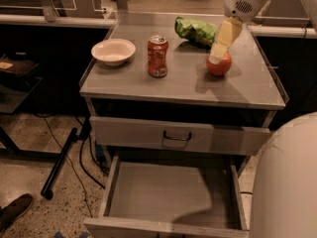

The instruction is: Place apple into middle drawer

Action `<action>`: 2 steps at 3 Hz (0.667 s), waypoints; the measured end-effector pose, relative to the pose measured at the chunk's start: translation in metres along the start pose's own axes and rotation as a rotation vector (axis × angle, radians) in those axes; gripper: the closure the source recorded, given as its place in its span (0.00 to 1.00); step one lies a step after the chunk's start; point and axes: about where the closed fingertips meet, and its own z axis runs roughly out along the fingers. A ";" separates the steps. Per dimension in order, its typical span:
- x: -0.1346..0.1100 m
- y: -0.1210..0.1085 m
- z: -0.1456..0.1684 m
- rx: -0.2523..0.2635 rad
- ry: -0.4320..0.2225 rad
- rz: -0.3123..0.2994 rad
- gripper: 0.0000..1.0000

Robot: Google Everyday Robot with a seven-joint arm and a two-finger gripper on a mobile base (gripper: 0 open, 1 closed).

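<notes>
The gripper sat above the apple, couldn't tell how open it was, so I'd centre it before lifting toward the open middle drawer well below.

With the jaws above the apple, the open middle drawer lies bare, the can well aside.

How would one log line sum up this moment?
hand: above apple | apple: on tabletop | middle drawer: open, empty
</notes>
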 end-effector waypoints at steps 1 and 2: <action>0.005 -0.002 0.023 -0.004 0.000 0.014 0.00; 0.013 -0.009 0.051 -0.008 0.011 0.029 0.00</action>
